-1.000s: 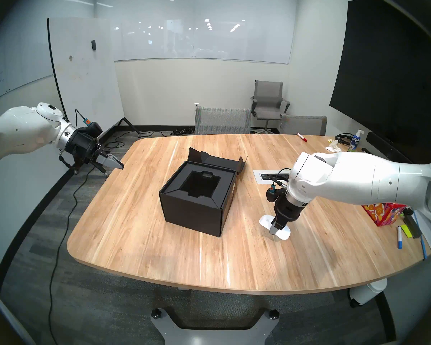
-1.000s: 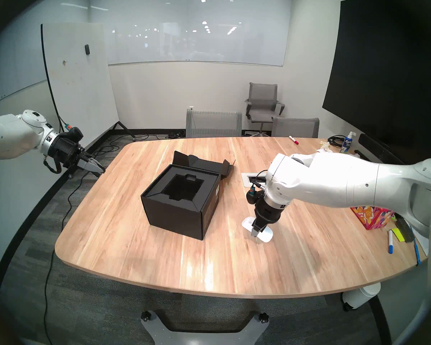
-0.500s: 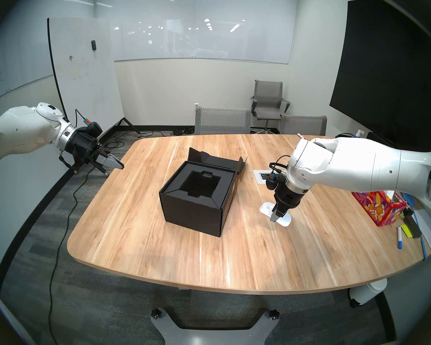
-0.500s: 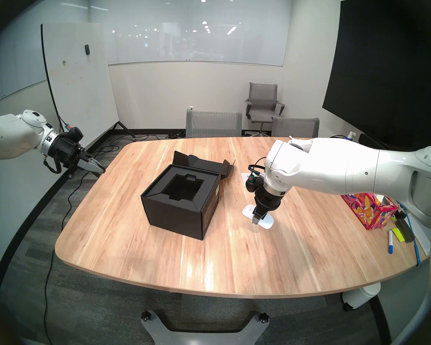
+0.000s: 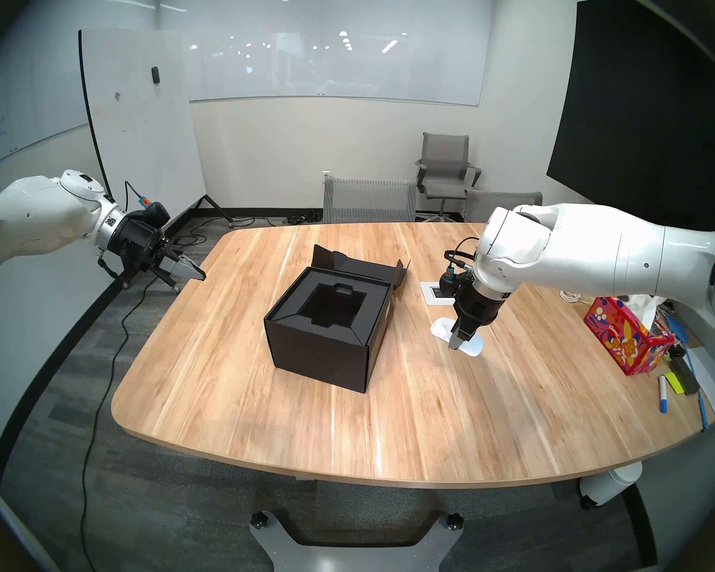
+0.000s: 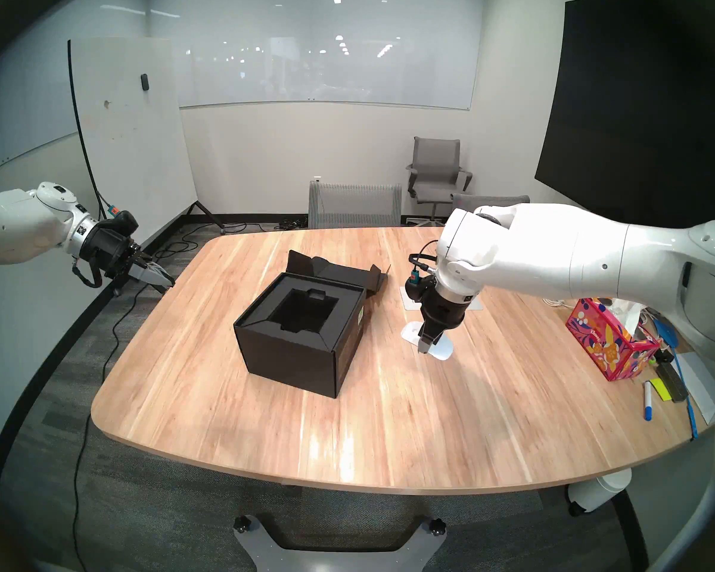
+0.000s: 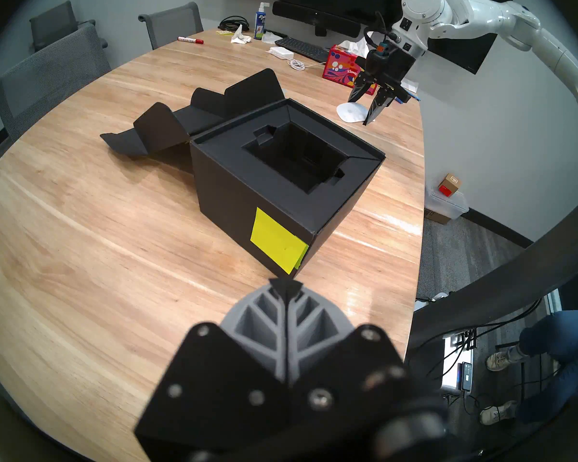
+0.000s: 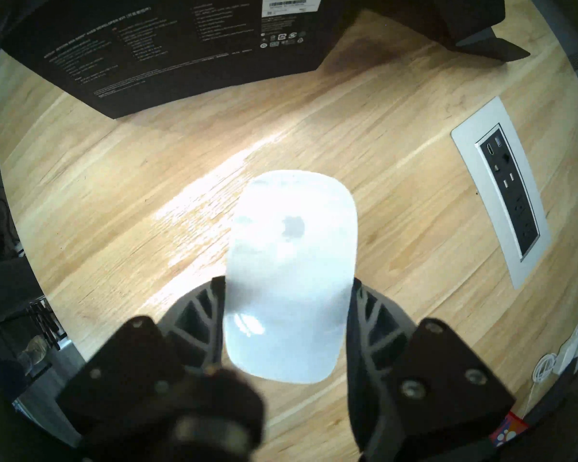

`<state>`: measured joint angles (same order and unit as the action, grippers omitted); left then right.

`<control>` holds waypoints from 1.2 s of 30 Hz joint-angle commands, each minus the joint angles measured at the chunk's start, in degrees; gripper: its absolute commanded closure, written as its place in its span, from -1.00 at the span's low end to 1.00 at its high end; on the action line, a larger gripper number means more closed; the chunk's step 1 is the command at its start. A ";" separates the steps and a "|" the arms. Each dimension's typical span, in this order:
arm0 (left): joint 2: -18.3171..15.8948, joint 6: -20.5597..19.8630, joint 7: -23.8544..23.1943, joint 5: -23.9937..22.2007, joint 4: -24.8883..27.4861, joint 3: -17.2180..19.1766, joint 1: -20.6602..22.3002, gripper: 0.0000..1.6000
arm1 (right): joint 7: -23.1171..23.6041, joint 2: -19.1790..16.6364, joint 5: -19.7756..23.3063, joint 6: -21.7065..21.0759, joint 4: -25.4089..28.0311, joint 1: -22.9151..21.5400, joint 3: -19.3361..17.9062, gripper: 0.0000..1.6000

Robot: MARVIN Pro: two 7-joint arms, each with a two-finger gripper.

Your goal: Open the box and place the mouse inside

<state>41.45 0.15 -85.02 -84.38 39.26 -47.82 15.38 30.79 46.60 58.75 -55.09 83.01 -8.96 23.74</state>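
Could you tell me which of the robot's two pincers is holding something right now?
The right pincer, clamped on the white mouse; the left pincer is shut with nothing in it.

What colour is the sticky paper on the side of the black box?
Bright yellow-green. The sticky paper on the box shows best in the left wrist view.

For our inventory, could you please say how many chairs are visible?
3: a mesh chair at the table's far edge, a second chair beside it behind the right arm, an office chair by the wall. More may be hidden.
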 commanded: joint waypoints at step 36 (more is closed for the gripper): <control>0.03 0.02 0.02 -0.41 0.03 0.20 1.17 1.00 | 9.27 14.78 -8.81 8.49 -12.40 -6.30 -3.23 1.00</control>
<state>41.48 0.18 -85.02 -84.39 39.25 -47.85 15.38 39.46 59.55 51.07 -48.79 72.26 -13.10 21.47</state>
